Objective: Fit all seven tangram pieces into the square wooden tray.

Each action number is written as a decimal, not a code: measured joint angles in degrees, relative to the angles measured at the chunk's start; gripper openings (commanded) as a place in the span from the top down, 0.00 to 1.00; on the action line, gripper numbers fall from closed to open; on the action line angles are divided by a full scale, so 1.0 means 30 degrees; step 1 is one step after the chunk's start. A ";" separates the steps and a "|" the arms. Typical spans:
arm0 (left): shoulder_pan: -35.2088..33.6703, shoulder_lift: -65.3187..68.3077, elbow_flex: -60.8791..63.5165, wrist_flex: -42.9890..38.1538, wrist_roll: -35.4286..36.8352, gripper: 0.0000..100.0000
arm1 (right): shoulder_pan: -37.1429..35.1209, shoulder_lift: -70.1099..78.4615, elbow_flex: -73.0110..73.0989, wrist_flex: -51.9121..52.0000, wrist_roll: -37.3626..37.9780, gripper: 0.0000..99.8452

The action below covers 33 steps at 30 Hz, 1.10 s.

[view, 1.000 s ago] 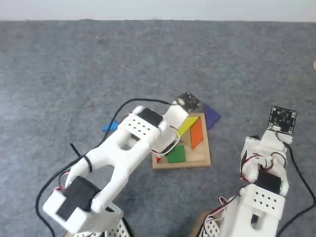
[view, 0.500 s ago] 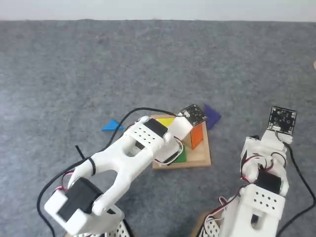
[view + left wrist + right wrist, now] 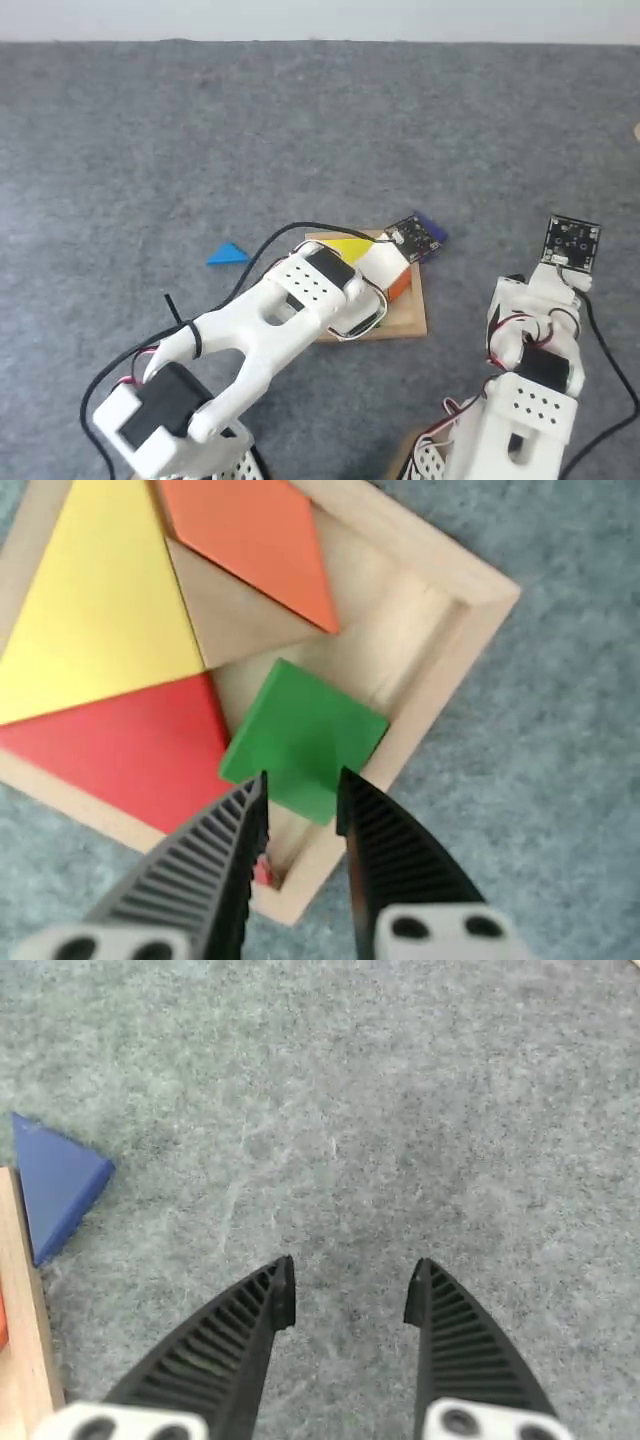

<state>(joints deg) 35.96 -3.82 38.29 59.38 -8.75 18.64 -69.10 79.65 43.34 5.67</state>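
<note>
The square wooden tray holds a yellow triangle, an orange parallelogram, a red triangle and a green square. The green square lies askew near one corner of the tray. My left gripper is part open at the green square's near corner. From above, the left arm covers most of the tray; the yellow triangle and orange parallelogram peek out. My right gripper hangs open over bare carpet, apart from a dark blue triangle.
A light blue triangle lies on the grey carpet left of the tray. The dark blue triangle sits just past the tray's far right corner. The right arm stands at the front right. A tray edge borders the right wrist view.
The left arm has swung right and lower over the tray, now hiding the green square from above. The right arm has not moved.
</note>
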 measured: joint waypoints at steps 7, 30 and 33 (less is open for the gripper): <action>0.0059 0.1670 -0.0821 -0.0586 0.0088 0.89 | 0.0000 0.0000 0.0000 0.0000 0.0000 0.81; -0.1319 0.3018 -0.4718 0.3018 0.0029 0.89 | 0.0000 0.0000 0.0000 0.0000 0.0000 0.81; -0.2139 0.3018 -0.4571 0.2989 0.0029 0.89 | 0.0000 0.0000 0.0000 0.0000 0.0000 0.81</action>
<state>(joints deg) 29.54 5.23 24.57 68.35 -8.66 18.64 -69.10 79.65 43.34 5.67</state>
